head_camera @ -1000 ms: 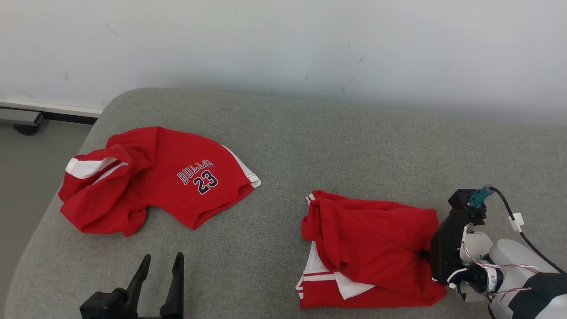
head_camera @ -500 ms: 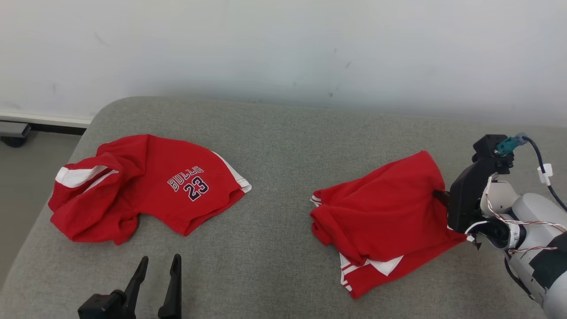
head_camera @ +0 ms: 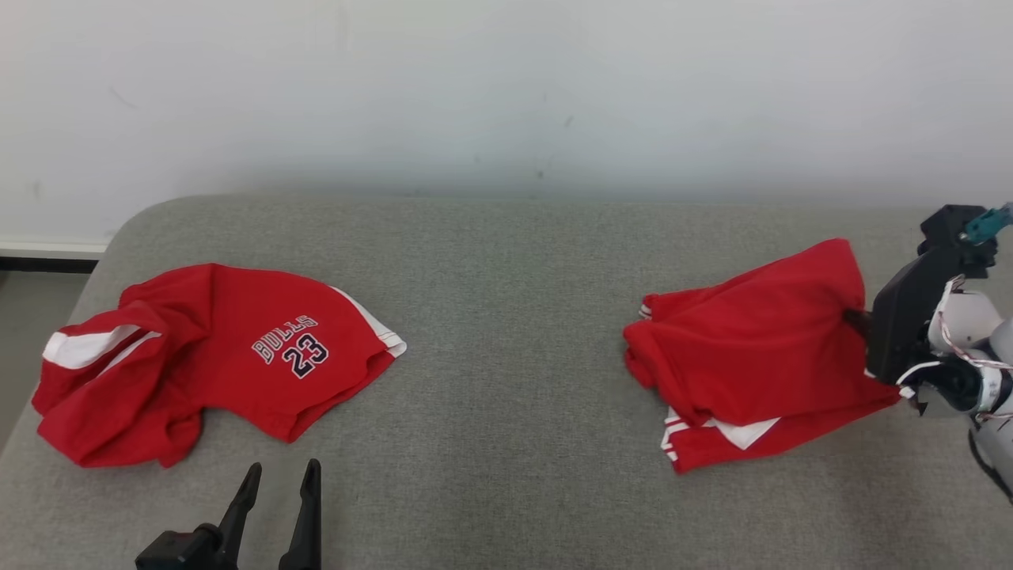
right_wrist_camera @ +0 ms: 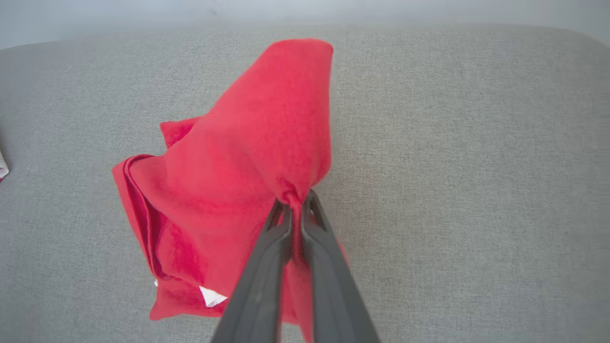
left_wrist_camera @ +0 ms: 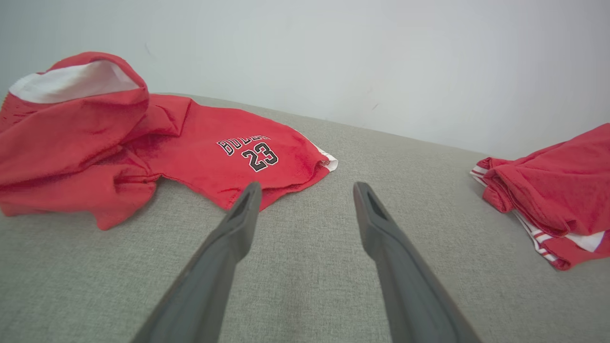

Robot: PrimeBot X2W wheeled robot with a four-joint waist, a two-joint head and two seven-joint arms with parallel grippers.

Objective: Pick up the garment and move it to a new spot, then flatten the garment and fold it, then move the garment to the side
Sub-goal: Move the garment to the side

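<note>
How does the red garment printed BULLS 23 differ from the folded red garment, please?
The printed red garment lies spread and rumpled, untouched; the folded red garment is bundled in layers, pinched by the right gripper. The printed one shows lettering; the folded one shows none. Both are red with white trim on the grey cushion.

Before me lies a wide grey cushion [head_camera: 514, 332] of woven fabric, its far corner rounded. Behind it stands a plain white wall [head_camera: 506, 79], lightly scuffed. At my left, a white baseboard [head_camera: 47, 246] meets the dull floor [head_camera: 20, 301]. The light is soft.
</note>
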